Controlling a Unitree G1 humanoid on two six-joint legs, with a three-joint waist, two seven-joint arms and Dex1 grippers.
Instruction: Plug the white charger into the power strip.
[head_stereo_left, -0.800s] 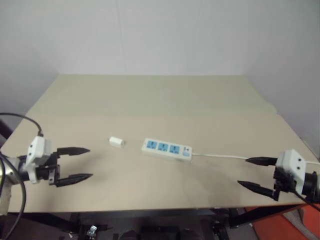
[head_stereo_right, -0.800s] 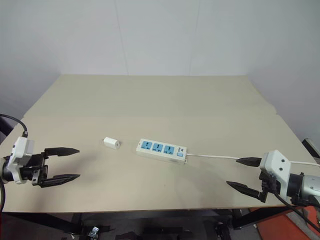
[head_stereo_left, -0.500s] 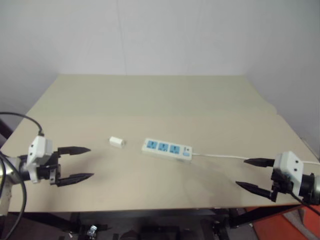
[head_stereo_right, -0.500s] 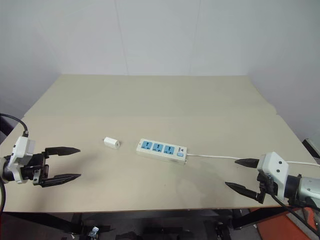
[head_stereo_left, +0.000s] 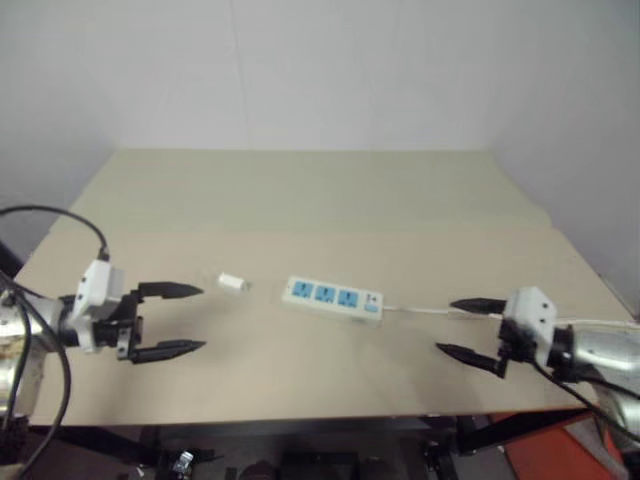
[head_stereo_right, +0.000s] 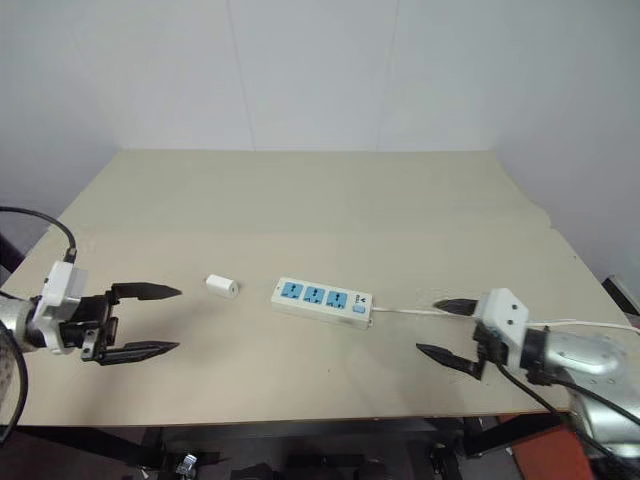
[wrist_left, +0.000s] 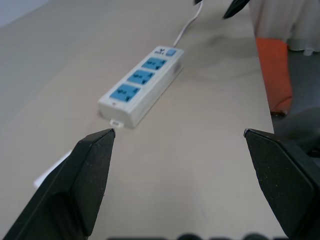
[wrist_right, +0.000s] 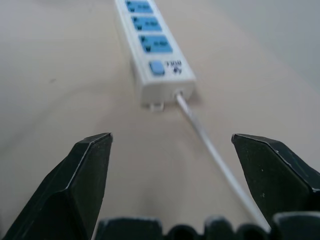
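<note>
Looking over my rig from the head camera, with the power strip as my landmark:

Left tool (head_stereo_right: 140, 321): I see it far to the left of the power strip (head_stereo_right: 322, 298), above the near part of the worktop (head_stereo_right: 300, 190). Its two black fingers (head_stereo_right: 150, 292) stand wide apart with nothing between them, and they point toward the strip.

White charger (head_stereo_right: 221, 286): I see it lying on its side on the worktop, just left of the power strip's plain end, a small gap apart from it. It sits between my left tool and the strip, nearer the strip. Neither tool touches it.

Power strip: it lies flat near the middle of the worktop, a little askew, with three blue socket faces up and all of them free. In my left wrist view its plain end (wrist_left: 122, 107) is the nearer one; in my right wrist view the switch end (wrist_right: 159, 70) is the nearer one.

Switch: small and blue, at the strip's right end.

Cord (head_stereo_right: 410, 311): thin and white, it leaves the strip's right end and runs right along the worktop, passing by my right tool.

Right tool (head_stereo_right: 447, 329): it is to the right of the power strip, beyond the switch end. Its black fingers (wrist_right: 82, 180) are spread, holding nothing, and aim at the strip.
</note>
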